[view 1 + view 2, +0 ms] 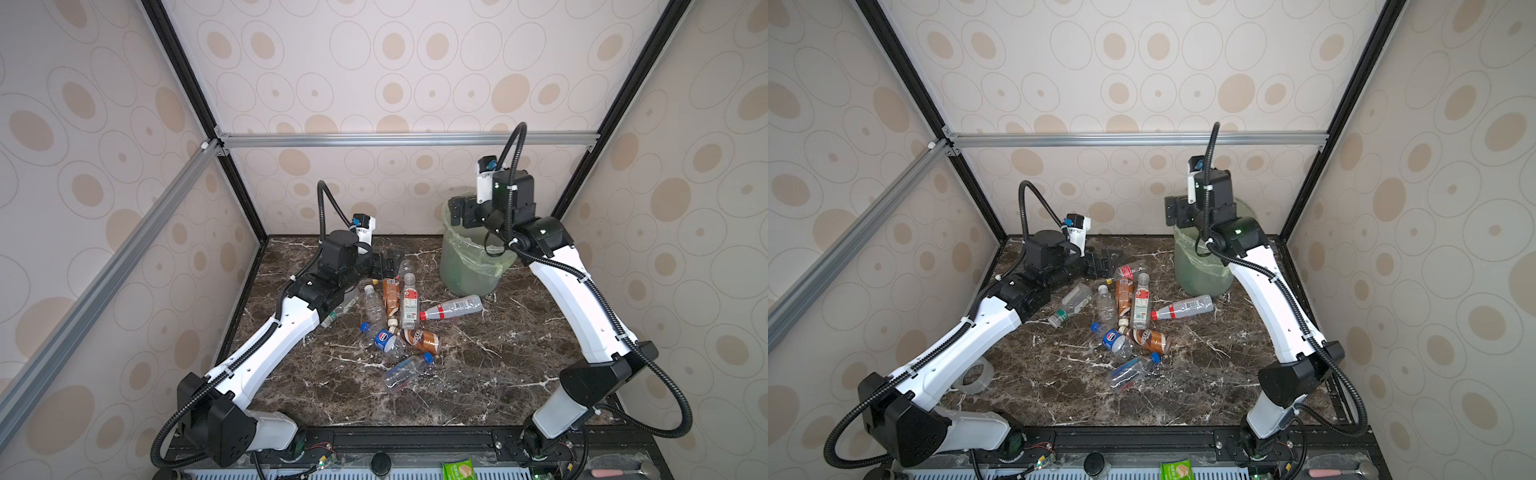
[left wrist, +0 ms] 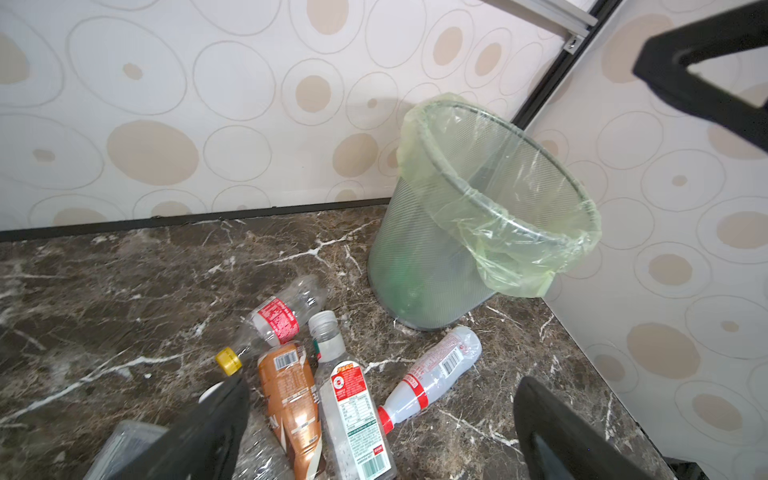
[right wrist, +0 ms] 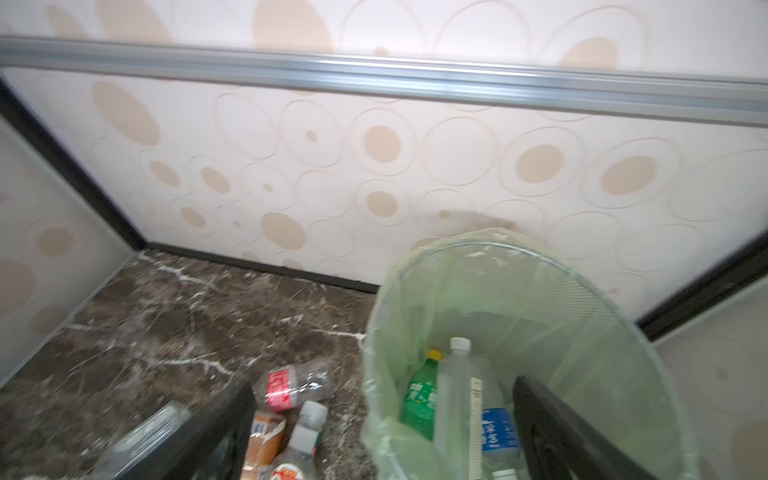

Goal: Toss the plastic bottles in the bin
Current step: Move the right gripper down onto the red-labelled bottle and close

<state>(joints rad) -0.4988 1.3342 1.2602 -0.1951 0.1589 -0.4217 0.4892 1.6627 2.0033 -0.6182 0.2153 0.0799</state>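
I see at least three plastic bottles (image 3: 419, 399) in the bin (image 3: 590, 299), about nine waiting beside it; right jaws gape empty above it, left jaws spread over those.

In both top views the right arm (image 1: 573, 291) covers part of the bin (image 1: 461, 266) rim; the lower edge cuts off a green packet (image 1: 1176, 469).

Pepsi logo on blue-capped bottle (image 1: 384, 341); "NESC…" on brown bottle (image 1: 1152, 340)
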